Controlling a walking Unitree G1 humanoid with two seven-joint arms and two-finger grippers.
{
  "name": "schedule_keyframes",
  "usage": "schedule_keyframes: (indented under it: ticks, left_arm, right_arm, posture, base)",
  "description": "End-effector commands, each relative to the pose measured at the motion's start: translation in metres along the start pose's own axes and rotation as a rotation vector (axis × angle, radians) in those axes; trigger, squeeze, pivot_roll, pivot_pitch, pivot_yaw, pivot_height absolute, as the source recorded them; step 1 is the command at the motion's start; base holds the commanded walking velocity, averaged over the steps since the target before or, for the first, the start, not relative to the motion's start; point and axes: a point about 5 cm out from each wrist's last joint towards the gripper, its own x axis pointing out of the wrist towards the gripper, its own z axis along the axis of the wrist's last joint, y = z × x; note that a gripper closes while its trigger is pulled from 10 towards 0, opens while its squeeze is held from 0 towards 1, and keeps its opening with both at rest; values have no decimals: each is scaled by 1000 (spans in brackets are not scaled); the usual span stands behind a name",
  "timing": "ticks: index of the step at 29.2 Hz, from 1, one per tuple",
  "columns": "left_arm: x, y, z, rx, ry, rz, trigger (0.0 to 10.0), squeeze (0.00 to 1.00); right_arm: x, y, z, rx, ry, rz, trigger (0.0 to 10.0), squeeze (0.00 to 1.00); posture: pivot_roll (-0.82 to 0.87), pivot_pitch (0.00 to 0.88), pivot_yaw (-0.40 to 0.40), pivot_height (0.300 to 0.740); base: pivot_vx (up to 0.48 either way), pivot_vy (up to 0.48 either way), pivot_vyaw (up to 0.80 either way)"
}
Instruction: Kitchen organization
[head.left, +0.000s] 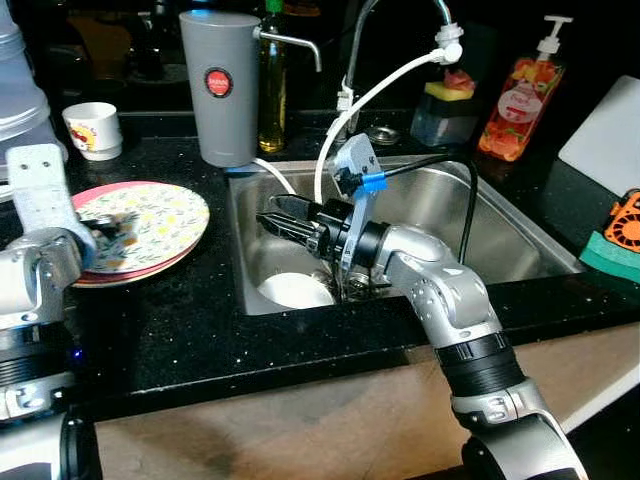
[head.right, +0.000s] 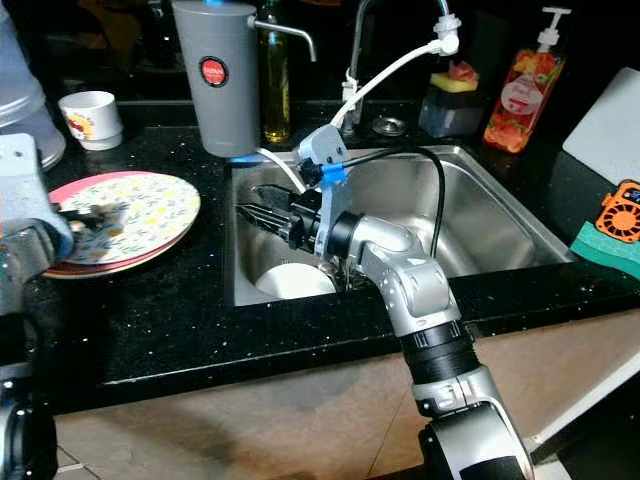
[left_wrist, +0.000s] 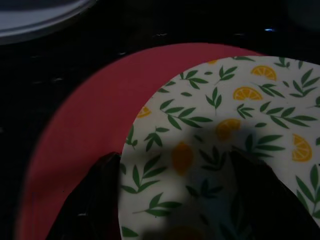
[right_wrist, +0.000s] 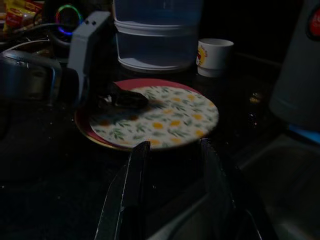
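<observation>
Left gripper (head.left: 118, 228) sits spread over the flowered plate (head.left: 160, 215) stacked on a red plate (left_wrist: 75, 125) near the table's left edge, while right gripper (head.left: 283, 218), spread and empty, hovers in the sink (head.left: 520, 250) above a white dish (head.left: 295, 290); likely next: lower and pinch its rim.

You face a black speckled counter (head.left: 200, 330) with a steel sink (head.left: 500, 235) set into it. A curved tap (head.left: 400, 20) rises behind the sink, and a white hose (head.left: 375, 95) runs down from its spout. Along the back stand a grey dispenser (head.left: 220, 85), an oil bottle (head.left: 272, 90), a sponge holder (head.left: 445, 105) and an orange soap bottle (head.left: 520, 95). A white board (head.left: 610, 135) leans at the far right, with a green cloth (head.left: 610, 255) near it. A white cup (head.left: 93, 130) stands at the left. Below the counter edge you see its tan front panel. The back of the room is dark; light falls on the counter from above.
</observation>
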Motion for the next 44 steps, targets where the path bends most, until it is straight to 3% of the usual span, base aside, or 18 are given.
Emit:
schedule_keyframes:
  ticks: [1, 7, 10, 14, 22, 23, 27, 29, 30, 34, 37, 44]
  left_arm:
    - [2, -26, -17, 51, 70, -153, 10000, 0]
    - [-3, -48, -28, 133, 119, -275, 10000, 0]
    - [-2, -47, -31, 135, 134, -264, 10000, 0]
    - [0, -39, -34, 123, 158, -217, 10000, 0]
    - [-2, -34, -35, 137, 165, -217, 10000, 0]
    - [-2, -34, -35, 143, 161, -219, 10000, 0]
    - [-2, -34, -36, 145, 161, -223, 10000, 0]
    - [-2, -34, -36, 146, 162, -225, 10000, 0]
    - [-2, -35, -37, 145, 161, -229, 10000, 0]
    - [-2, -35, -37, 145, 160, -231, 10000, 0]
    - [-3, -36, -37, 148, 159, -236, 10000, 0]
    - [-4, -36, -38, 150, 160, -239, 10000, 0]
  right_arm:
    - [1, 0, 4, 1, -15, -5, 10000, 0]
    - [3, 1, 4, 28, -26, -6, 10000, 0]
    - [4, 4, 3, 66, -29, 1, 10000, 0]
    - [12, 6, -5, 228, -28, -66, 10000, 0]
    - [15, 1, -15, 307, 2, -127, 10000, 0]
    - [16, 1, -18, 370, 24, -127, 10000, 0]
    - [17, 4, -29, 466, 99, -129, 10000, 0]
    - [19, 5, -39, 499, 151, -160, 10000, 0]
    - [22, 2, -50, 561, 181, -215, 10000, 0]
    - [25, 0, -54, 604, 184, -254, 10000, 0]
    - [32, -2, -48, 728, 135, -257, 10000, 0]
    - [38, 2, -41, 871, 97, -205, 10000, 0]
  posture:
    - [-11, 107, -43, 740]
    - [-13, 107, -39, 740]
    - [-15, 107, -38, 740]
    - [-12, 108, -39, 740]
    - [-9, 107, -39, 740]
    - [-9, 108, -39, 740]
    - [-12, 108, -37, 740]
    - [-13, 107, -37, 740]
    - [-12, 107, -38, 740]
    - [-12, 107, -38, 740]
    - [-7, 103, -41, 740]
    - [-8, 96, -45, 740]
  base:
    - [0, 0, 0]
    - [0, 0, 0]
    - [0, 0, 0]
    - [0, 0, 0]
    - [0, 0, 0]
    - [0, 0, 0]
    - [0, 0, 0]
    - [0, 0, 0]
    - [0, 0, 0]
    - [0, 0, 0]
    - [0, 0, 0]
    - [0, 0, 0]
